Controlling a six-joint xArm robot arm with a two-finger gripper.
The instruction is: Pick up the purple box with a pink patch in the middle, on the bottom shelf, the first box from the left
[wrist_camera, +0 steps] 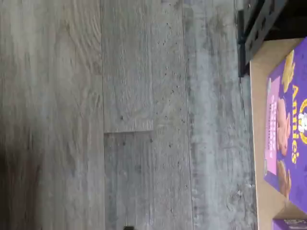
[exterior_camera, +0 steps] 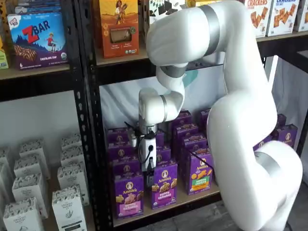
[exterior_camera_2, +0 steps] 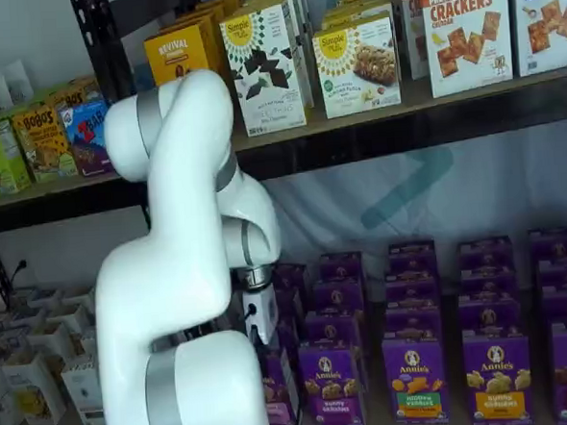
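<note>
Grey wood-plank floor (wrist_camera: pixel 144 115) fills my wrist view. The small purple Annie's carton with a pink band (exterior_camera: pixel 129 194) stands front-left on the tan bottom shelf (exterior_camera: pixel 187 201). My black-fingered pincer (exterior_camera: pixel 149 179) hangs beside it; opening unclear. I should centre before closing.

bottom shelf (exterior_camera: pixel 192 198): tan board | carries: purple box (exterior_camera: pixel 129 194), rows of purple cartons (exterior_camera_2: pixel 414 378)
</note>
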